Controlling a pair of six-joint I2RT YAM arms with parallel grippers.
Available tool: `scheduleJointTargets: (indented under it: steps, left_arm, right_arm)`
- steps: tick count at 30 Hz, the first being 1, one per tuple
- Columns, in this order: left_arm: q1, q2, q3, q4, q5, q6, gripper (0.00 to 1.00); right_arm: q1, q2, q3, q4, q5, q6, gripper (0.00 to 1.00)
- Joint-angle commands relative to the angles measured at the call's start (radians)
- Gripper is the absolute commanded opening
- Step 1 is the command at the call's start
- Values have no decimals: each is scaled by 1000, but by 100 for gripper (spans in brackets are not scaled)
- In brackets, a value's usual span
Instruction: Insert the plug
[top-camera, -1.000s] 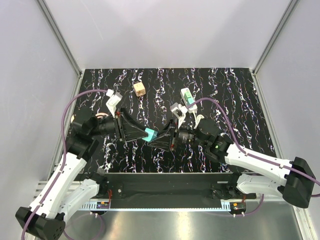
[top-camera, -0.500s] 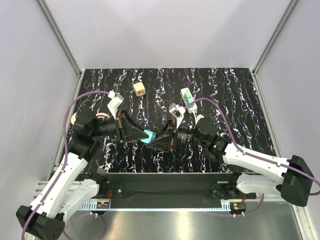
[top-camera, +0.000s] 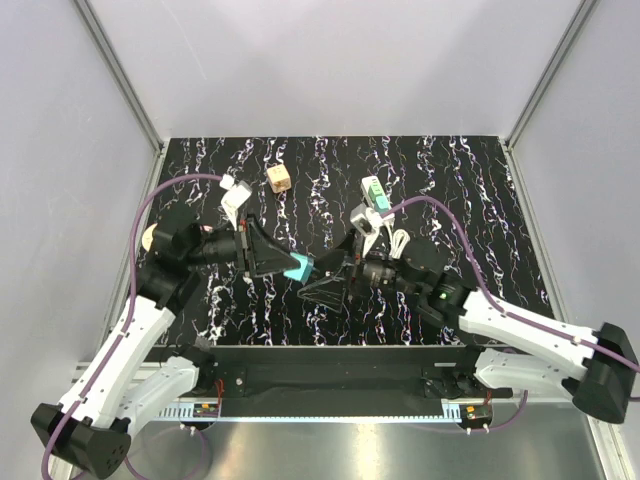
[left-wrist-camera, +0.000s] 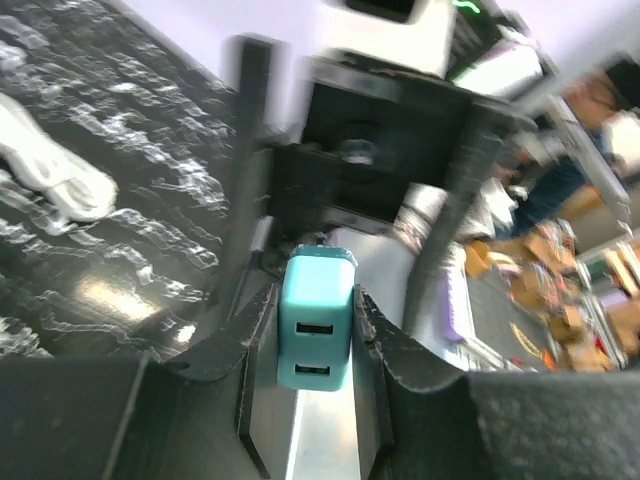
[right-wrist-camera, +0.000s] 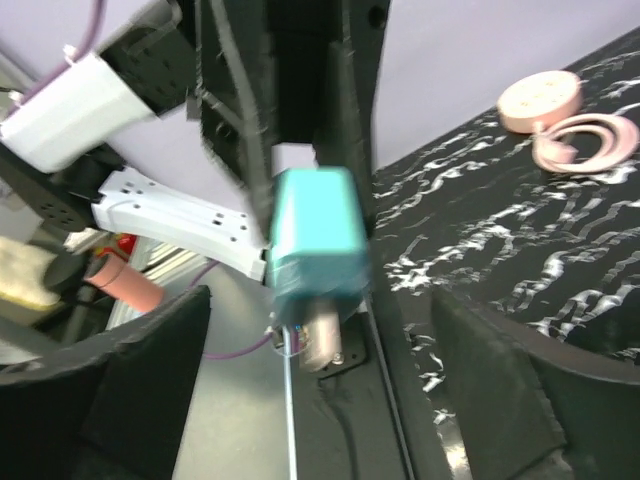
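My left gripper (top-camera: 297, 267) is shut on a teal cube-like block (top-camera: 296, 268) and holds it above the middle of the table. In the left wrist view the block (left-wrist-camera: 317, 318) sits clamped between both fingers (left-wrist-camera: 255, 325), its two slots facing the camera. My right gripper (top-camera: 322, 279) stands open just right of the block. In its wrist view, its fingers (right-wrist-camera: 150, 345) are spread wide on either side of the block (right-wrist-camera: 315, 235) without touching it. Light-green parts sit at the back right, on the white power strip (top-camera: 384, 213).
A small wooden cube (top-camera: 279, 178) sits at the back of the marbled black table (top-camera: 470, 190). A pink disc (right-wrist-camera: 540, 95) and a pink loop (right-wrist-camera: 590, 140) lie at the left. A white coiled cord (top-camera: 398, 241) lies by the right arm. Grey walls enclose the table.
The right gripper has opened and let go of the teal block. The left gripper has shut on it and now holds it alone. Both arms shifted slightly.
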Motion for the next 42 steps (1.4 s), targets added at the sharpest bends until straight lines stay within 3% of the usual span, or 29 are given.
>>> scheduleJointTargets:
  steps: [1,3,7,11,17,25,28,30,33,37,40,41,42]
  left_arm:
    - [29,50,144,-289,-163,177,0]
    - [83,81,203,-419,-276,218,0]
    - [239,144,239,-529,-462,208,0]
    - [380,195,321,-619,-814,226,0]
    - [534,363,487,-714,-1159,380,0]
    - [671,644,612,-730,-1187,479,0]
    - [703,718,644,-733,-1312,365,0]
    - [712,750,655,-725,-1316,268,0]
    - [715,809,696,-704,-1224,292,0]
    - [726,889,769,-737,-1357,230,0]
    - [731,932,786,-730,-1272,283,0]
    - [731,948,814,-730,-1141,377,0]
    - [731,981,828,-734,-1098,410,0]
  right_arm:
    - [0,-106,23,-107,105,-86,100]
    - [0,-156,14,-150,189,-113,100]
    - [0,-244,-6,-240,329,-135,100]
    - [0,-316,-40,-280,346,-173,100]
    - [0,-386,-91,-285,358,-172,100]
    - [0,-400,-103,-297,370,-133,100]
    - [0,-397,-100,-314,402,-127,100]
    - [0,-396,-100,-320,419,-121,100]
    - [0,-387,-98,-325,453,-113,100]
    - [0,-371,-94,-328,452,-106,100]
    - [0,-367,-91,-334,452,-106,100]
    - [0,-367,-91,-334,455,-106,100]
    - [0,-368,-91,-336,456,-106,100]
